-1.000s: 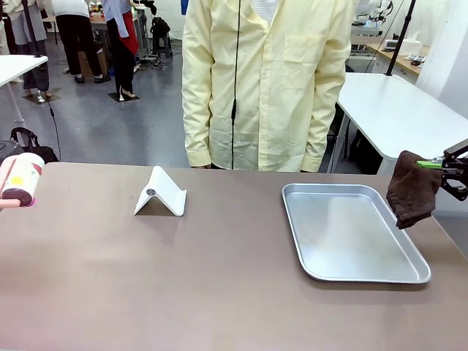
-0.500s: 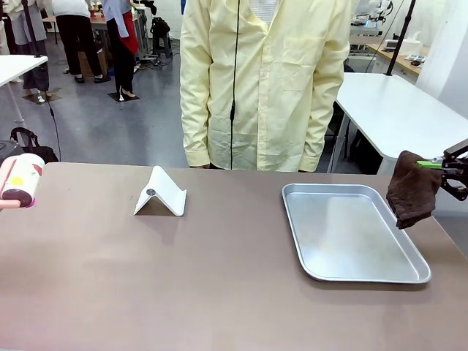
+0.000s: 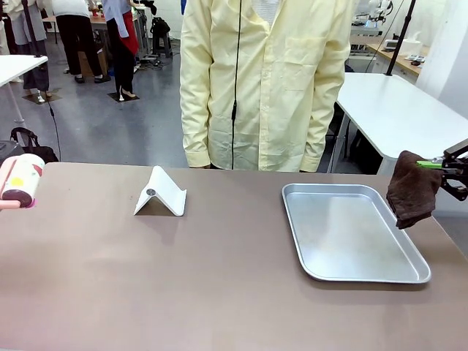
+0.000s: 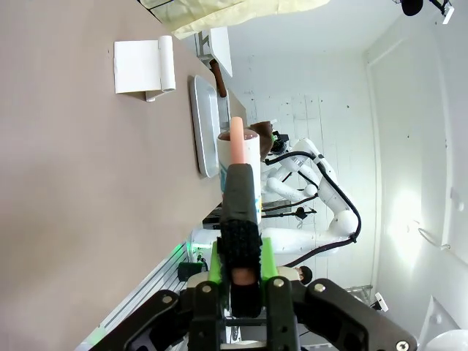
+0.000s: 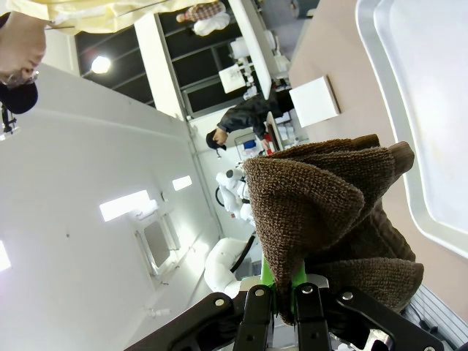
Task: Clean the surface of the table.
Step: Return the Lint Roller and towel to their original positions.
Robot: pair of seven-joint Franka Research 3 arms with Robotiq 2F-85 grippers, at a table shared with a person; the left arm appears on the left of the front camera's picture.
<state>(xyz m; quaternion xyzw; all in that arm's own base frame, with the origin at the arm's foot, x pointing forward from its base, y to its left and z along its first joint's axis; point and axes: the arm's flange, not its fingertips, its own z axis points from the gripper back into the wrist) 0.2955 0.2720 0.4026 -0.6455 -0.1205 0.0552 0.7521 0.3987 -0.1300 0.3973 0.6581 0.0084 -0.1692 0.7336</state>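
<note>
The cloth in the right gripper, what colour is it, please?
Dark brown cloth, clearest in the right wrist view.

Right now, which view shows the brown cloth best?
The right wrist view: the brown cloth fills mid-frame, bunched and pinched by the right gripper. The front view shows it small, hanging at the table's right edge. The left wrist view shows a distant sliver.

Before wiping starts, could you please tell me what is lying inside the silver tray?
Nothing lies in the silver tray; its bare metal floor shows throughout. The brown cloth hangs from the right gripper beside its right edge, above the table.
</note>
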